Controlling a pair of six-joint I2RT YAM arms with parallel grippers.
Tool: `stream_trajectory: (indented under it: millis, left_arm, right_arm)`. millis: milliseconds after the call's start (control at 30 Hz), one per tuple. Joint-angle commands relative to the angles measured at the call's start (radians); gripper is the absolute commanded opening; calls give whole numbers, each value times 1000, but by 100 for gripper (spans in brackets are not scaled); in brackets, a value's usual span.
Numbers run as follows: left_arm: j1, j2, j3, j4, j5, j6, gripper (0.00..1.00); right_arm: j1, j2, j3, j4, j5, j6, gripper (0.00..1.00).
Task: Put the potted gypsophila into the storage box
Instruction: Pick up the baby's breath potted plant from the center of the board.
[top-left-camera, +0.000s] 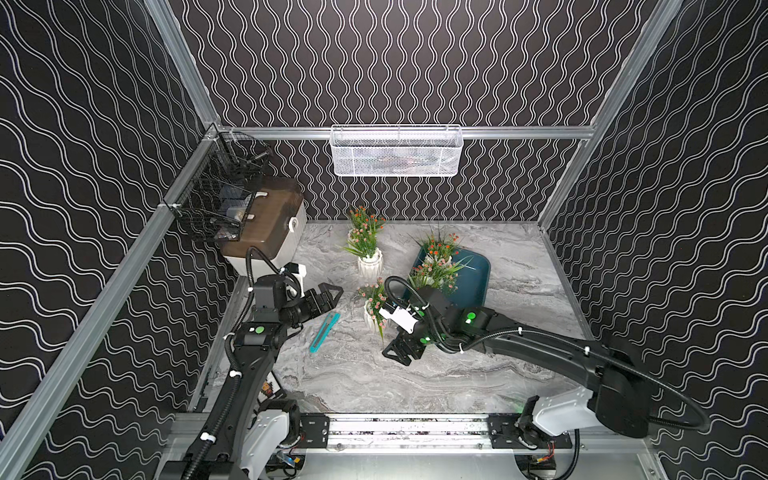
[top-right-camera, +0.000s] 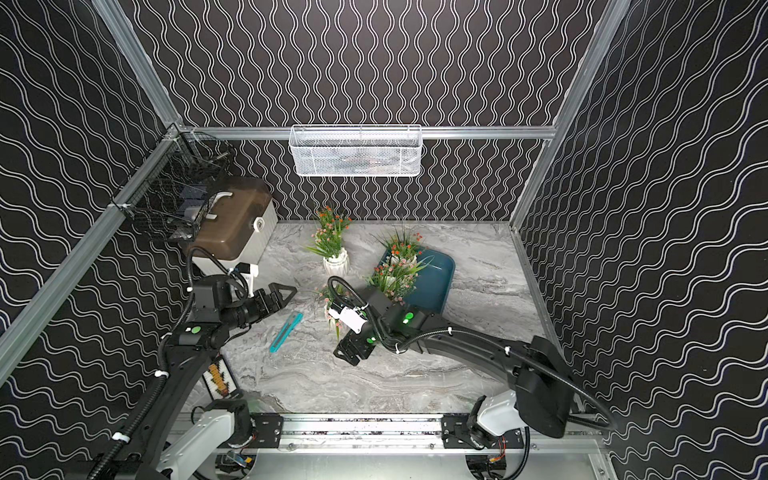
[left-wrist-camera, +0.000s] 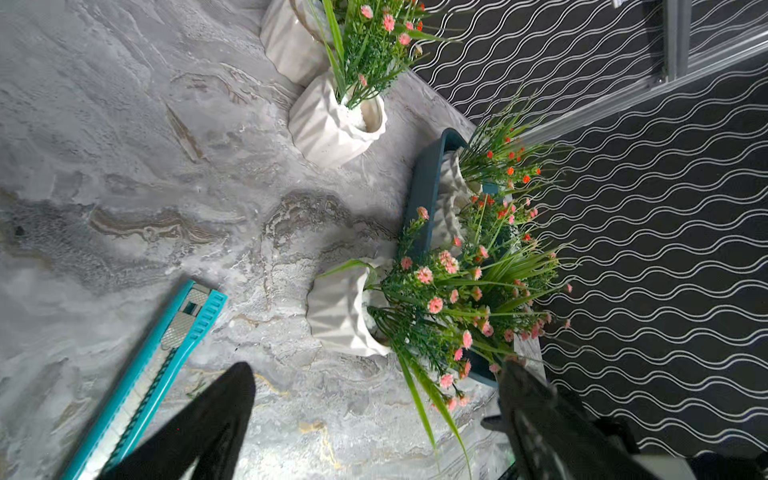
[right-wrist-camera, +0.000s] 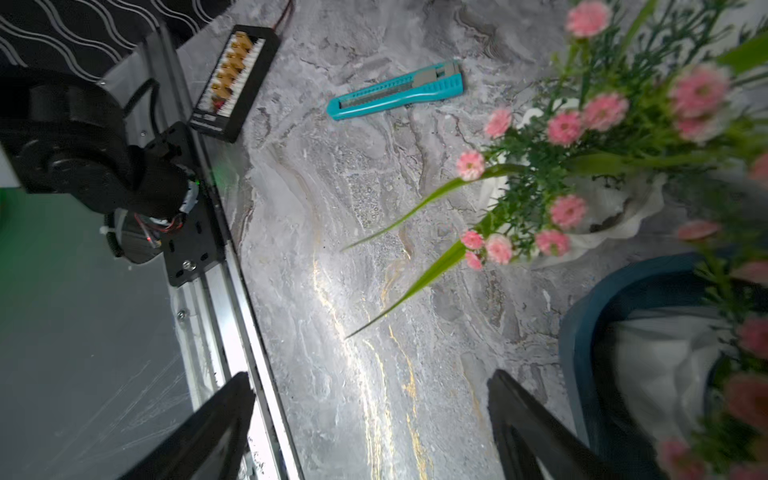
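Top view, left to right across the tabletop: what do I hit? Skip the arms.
brown-lidded white box → teal utility knife → loose potted gypsophila → storage box

both top views: high front, facing down | wrists: close, low over tabletop (left-wrist-camera: 124, 166) | share: cutter (right-wrist-camera: 395, 89)
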Motion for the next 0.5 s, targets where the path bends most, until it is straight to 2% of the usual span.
stream_trajectory:
  millis: [0, 200, 467]
  left_arm:
    - [2, 20, 16, -22, 51, 55, 95]
    - [2, 36, 34, -24, 94, 69, 96]
    - [2, 47, 71, -90, 96, 139, 97]
  right_arm:
    - [6, 42, 35, 15, 66, 70, 89]
    - [8, 106, 108, 35, 271, 180, 99]
    - [8, 242, 213, 24, 281, 192, 100]
